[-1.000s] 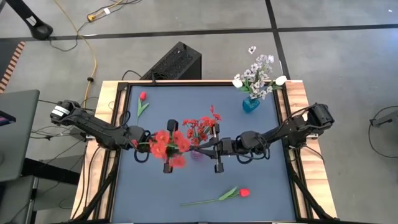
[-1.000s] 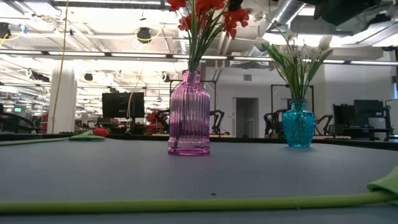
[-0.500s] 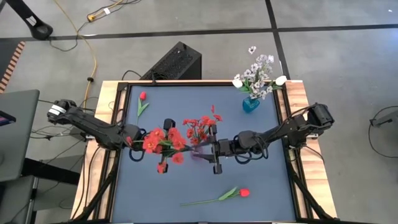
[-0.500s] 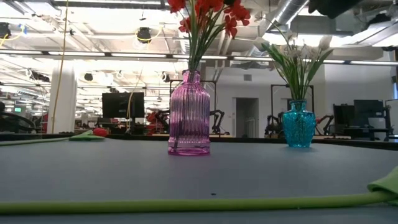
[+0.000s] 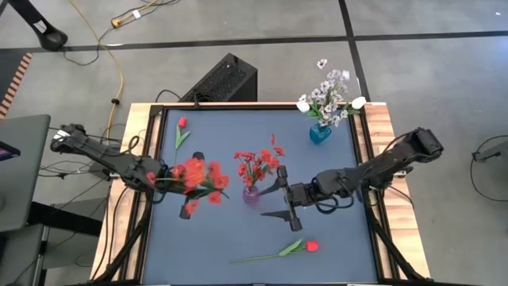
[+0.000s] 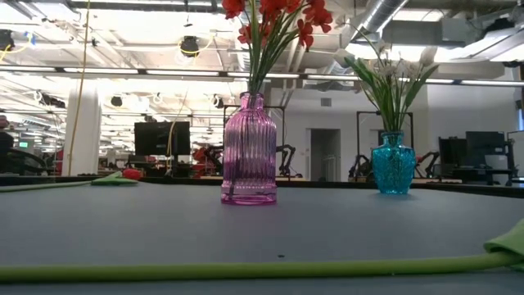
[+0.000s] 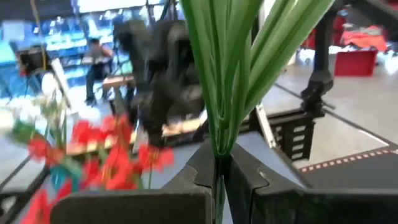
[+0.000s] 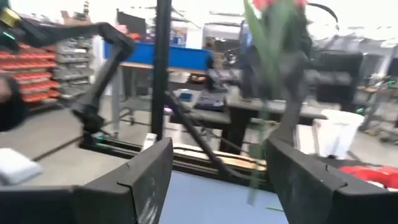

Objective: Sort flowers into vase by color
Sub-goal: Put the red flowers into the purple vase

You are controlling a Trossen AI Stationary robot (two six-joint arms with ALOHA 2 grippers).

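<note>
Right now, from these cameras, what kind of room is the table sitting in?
Probably an open-plan robotics lab or workshop. Behind the purple vase, exposed ceiling ducts run overhead, more robot arms and monitors stand beyond, and shelves of red bins line one wall.

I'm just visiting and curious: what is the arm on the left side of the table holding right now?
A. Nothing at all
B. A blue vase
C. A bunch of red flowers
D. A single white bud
C: the left tool is shut on the green stems of the red flower spray, seen beside the pink vase from above.
</note>
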